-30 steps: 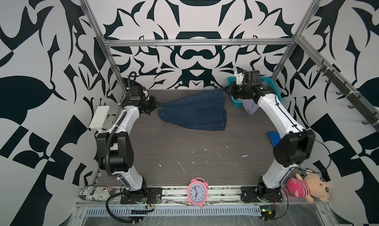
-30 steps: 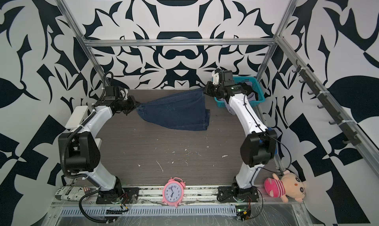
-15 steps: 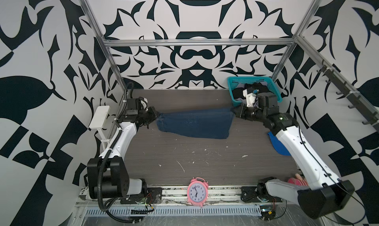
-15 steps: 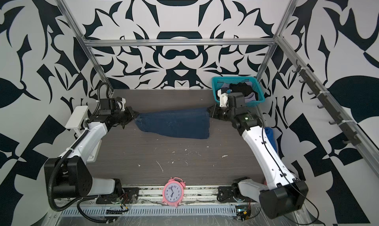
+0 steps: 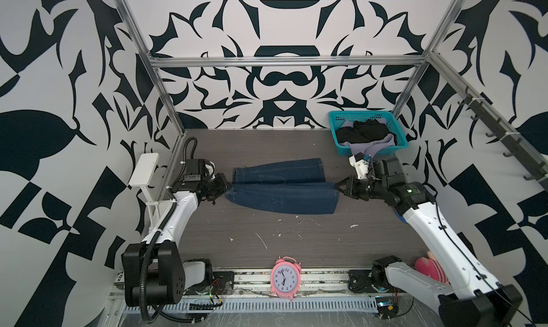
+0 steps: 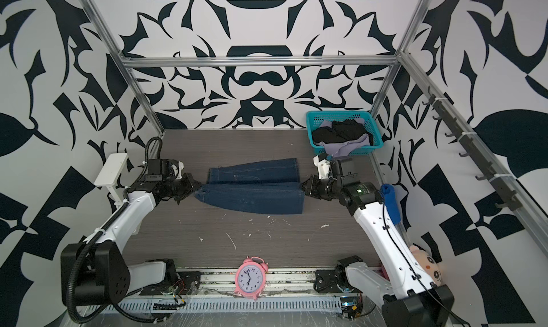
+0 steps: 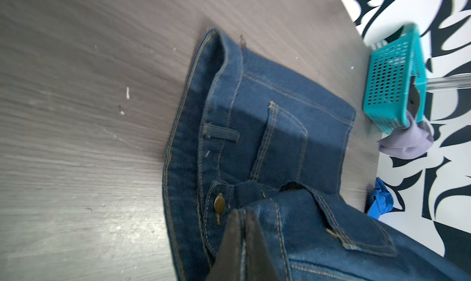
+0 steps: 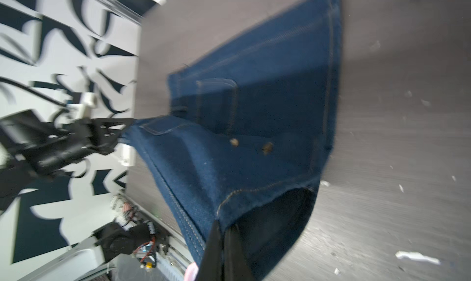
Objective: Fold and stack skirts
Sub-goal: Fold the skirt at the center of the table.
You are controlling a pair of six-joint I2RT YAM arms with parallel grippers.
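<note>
Now, bench [image 5: 267, 236]: grey wood grain, most of it bare, with white flecks on the near half.

Denim skirt [image 5: 281, 198]: lies across the middle of the bench, waistband to the left, hem to the right. A second ago it hung in the air between the two arms, further back and spread wide. Half a second ago it was lower and narrower. Only its far part is down now. Both top views show a far strip flat on the bench and a broader near part stretched between the arms. In the wrist views the gripped corners stand well above the surface. Judgement: first lengthwise fold is being laid and not yet released. No stack exists so far.

Basket [image 5: 360, 114]: teal plastic mesh, far right corner of the bench, upright.

Contents: black skirt [image 5: 360, 131] bunched on top, unfolded. Lavender skirt [image 5: 366, 146] sits under it and spills over the near rim onto the bench. Two pieces remain to be done.

Left hand [image 5: 226, 187]: clamped tight on the waistband corner, near the brass button.

Right hand [image 5: 338, 187]: clamped tight on the hem corner. It is just near of the basket and not touching it.
</note>
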